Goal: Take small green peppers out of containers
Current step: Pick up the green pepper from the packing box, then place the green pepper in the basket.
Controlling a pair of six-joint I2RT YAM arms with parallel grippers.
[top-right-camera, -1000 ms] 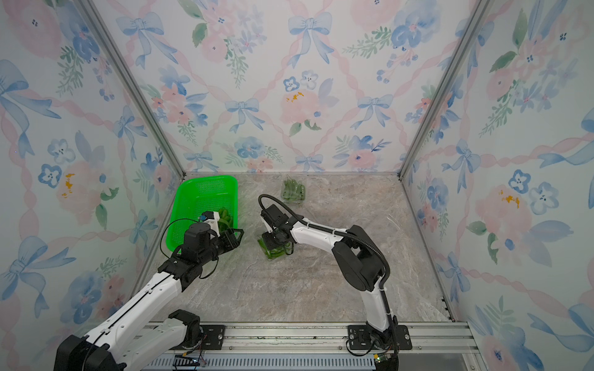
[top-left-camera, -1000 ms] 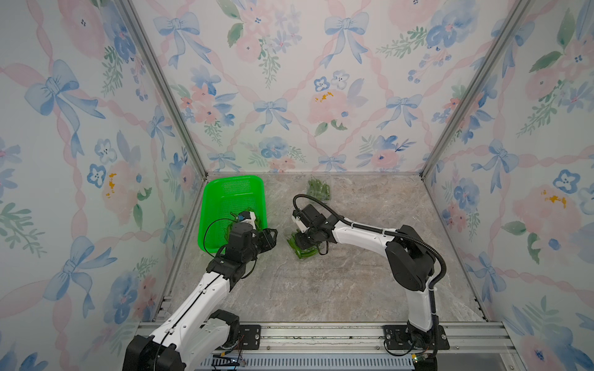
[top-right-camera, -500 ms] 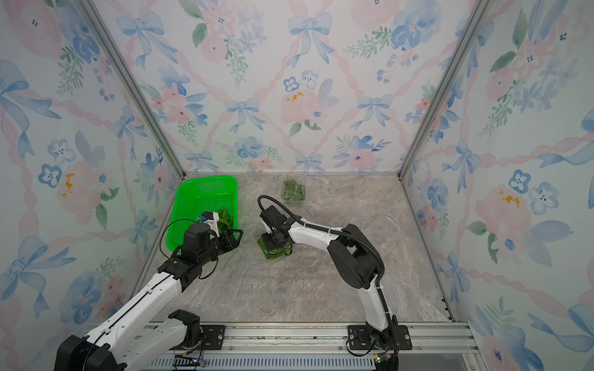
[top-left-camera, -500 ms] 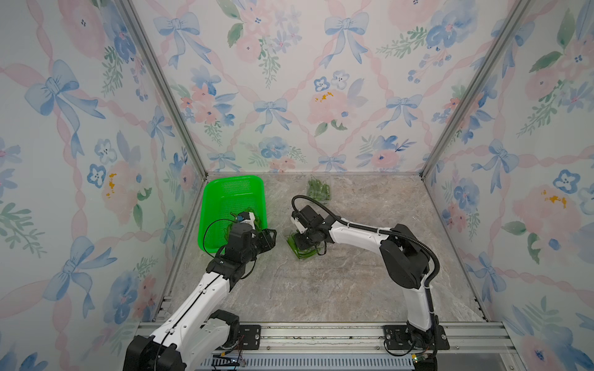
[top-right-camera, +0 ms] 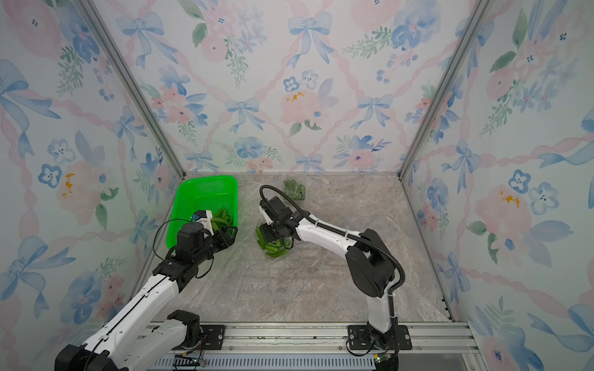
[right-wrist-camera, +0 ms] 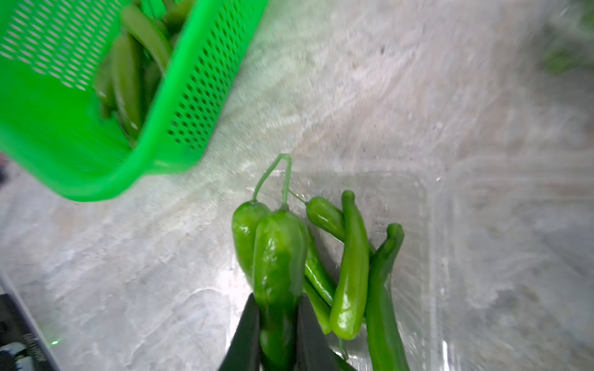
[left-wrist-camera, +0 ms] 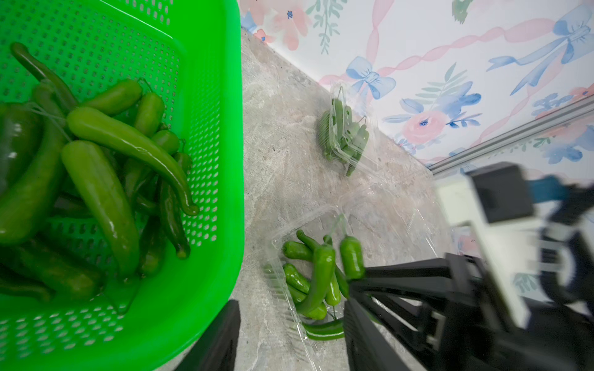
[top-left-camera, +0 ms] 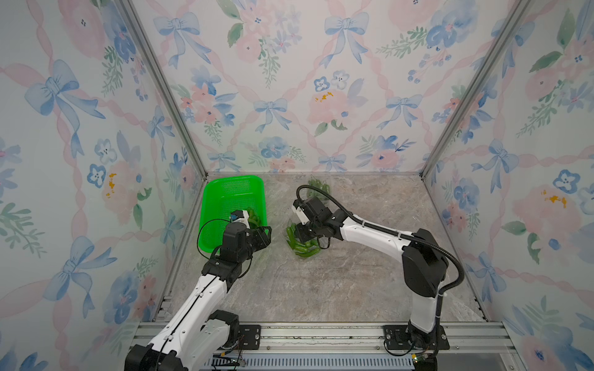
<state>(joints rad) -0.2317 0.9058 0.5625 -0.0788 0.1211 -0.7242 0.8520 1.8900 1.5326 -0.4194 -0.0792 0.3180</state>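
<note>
The right jaws are clenched on one pepper point(right-wrist-camera: 278, 257), gripping its blunt end while the stem points away. The wrist view is blurred, but the pepper is lifted off the others. It is above the edge of an open clear container point(right-wrist-camera: 430, 231) lying on the table point(top-left-camera: 353, 279) near the middle, where a few more peppers point(right-wrist-camera: 352, 273) lie in a loose heap. The left jaws stand apart with nothing between them, just beside a corner of the green basket point(top-left-camera: 231, 192), which holds a pile of peppers point(left-wrist-camera: 96, 180) at that end. A second container point(top-left-camera: 317, 189), with peppers inside, stands by the back wall, apart from the open one and beside the basket's far end.
</note>
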